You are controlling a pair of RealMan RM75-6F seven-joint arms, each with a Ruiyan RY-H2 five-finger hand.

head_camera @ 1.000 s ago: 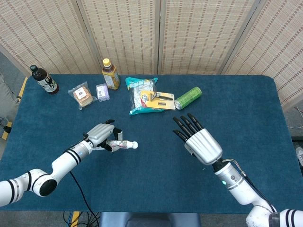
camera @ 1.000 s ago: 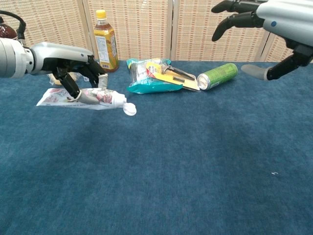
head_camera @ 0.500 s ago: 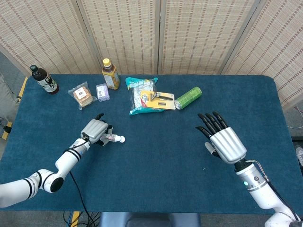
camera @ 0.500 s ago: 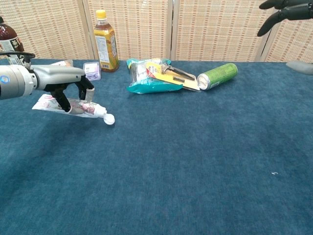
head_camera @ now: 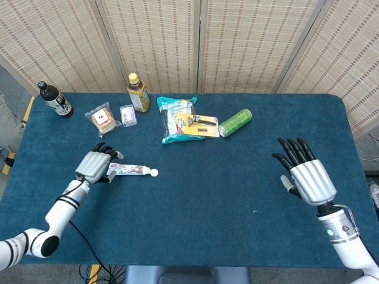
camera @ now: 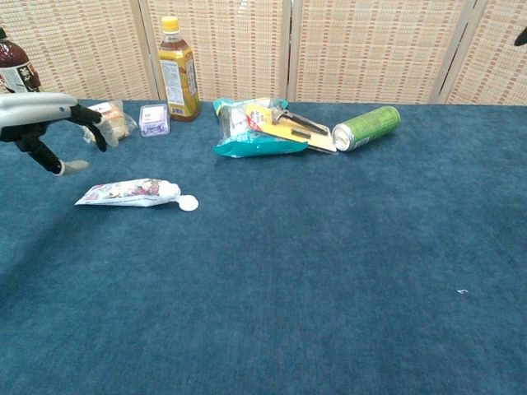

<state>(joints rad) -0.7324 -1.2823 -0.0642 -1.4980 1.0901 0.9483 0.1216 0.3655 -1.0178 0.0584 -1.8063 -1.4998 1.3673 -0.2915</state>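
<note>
Since a second ago the left hand has let go of the toothpaste tube and drawn back toward the left edge of the worktop; the right hand has swung away to the right, out over the far right side. The tube now lies flat on the blue cloth, cap pointing right, its crimped end just beside the left hand's fingertips. In the chest view that hand hovers above the cloth with fingers spread and holds nothing. The right hand is wide open too, fingers straight and apart, well away from everything. Behind the tube sit a wrapped snack and a small purple pack. Further back stand a yellow-capped bottle and a dark bottle, and a teal bag lies beside a green can.
</note>
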